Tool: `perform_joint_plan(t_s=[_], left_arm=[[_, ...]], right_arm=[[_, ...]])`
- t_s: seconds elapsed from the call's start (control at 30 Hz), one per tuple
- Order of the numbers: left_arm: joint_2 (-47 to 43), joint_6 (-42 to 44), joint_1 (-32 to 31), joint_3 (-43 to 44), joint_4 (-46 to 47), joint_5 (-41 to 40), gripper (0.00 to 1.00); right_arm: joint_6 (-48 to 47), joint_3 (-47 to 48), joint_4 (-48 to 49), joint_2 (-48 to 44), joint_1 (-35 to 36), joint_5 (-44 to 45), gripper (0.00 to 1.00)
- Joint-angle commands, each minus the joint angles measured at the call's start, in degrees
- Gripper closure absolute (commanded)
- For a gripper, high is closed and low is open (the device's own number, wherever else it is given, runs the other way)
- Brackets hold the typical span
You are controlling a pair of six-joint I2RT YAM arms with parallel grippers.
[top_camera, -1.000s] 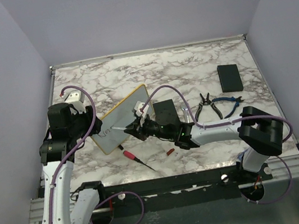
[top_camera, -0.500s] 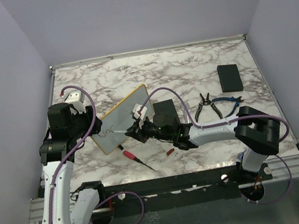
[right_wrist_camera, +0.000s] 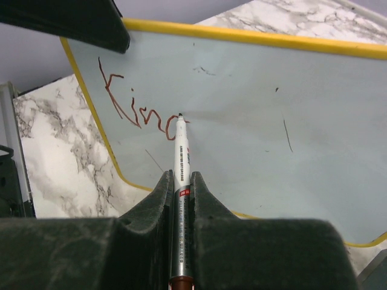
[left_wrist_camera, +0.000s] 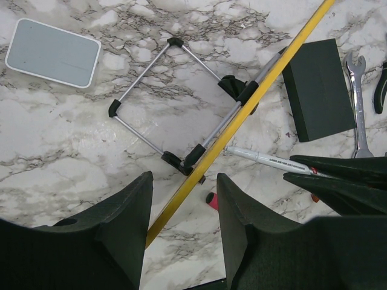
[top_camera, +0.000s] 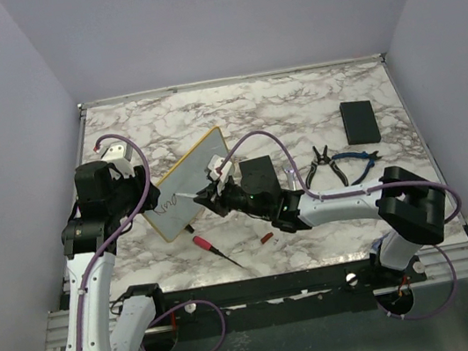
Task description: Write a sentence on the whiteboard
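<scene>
Your left jaws (left_wrist_camera: pixel 181 205) sit spread astride the whiteboard's (top_camera: pixel 192 182) yellow frame at its left corner. In the left wrist view the frame lies vs. one finger w/ a gap to the other, so no pinch shows. The whiteboard stands tilted on edge, left of centre on the surface (top_camera: pixel 294 104), w/ a wire stand (left_wrist_camera: pixel 163 96) just behind it.

Your right jaws (right_wrist_camera: pixel 180 181) are pressed tight on a marker (right_wrist_camera: pixel 181 154). Its tip touches the whiteboard's face at the end of the sentence (right_wrist_camera: pixel 130 109): one short red-brown scrawl, approx. "Kinc", near the corner where the left finger sits. A few stray marks show elsewhere on the face.

A black block (top_camera: pixel 258 174) lies just right of the whiteboard, by the right arm. A screwdriver (top_camera: pixel 215 250) lies nearer the front edge, below the whiteboard. Pliers (top_camera: pixel 355 165) and a 2nd slab (top_camera: pixel 359 121) are well apart, far right.
</scene>
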Motion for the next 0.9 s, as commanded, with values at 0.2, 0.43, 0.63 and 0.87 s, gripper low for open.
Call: perform_joint_plan(t_s=[0.2, 0.43, 0.63, 0.87], left_arm=[[-0.86, -0.08, -0.32, -0.08, -1.24, 1.24, 0.53], [-0.7, -0.06, -0.36, -0.15, -1.27, 1.24, 0.53], [-0.73, -0.13, -0.34, -0.15, -1.27, 1.2, 0.53], [-0.63, -0.09, -0.3, -0.15, -1.19, 1.24, 0.53]], right_arm=[[-2.14, 2.97, 1.96, -2.82, -0.47, 3.39, 1.0], [-1.59, 2.01, 1.2, -2.04, -0.46, 2.81, 0.99], [0.66, -0.11, 0.4, -0.93, -0.47, 1.47, 0.99], [2.28, -1.25, -0.06, 0.18, -0.46, -0.04, 0.99]])
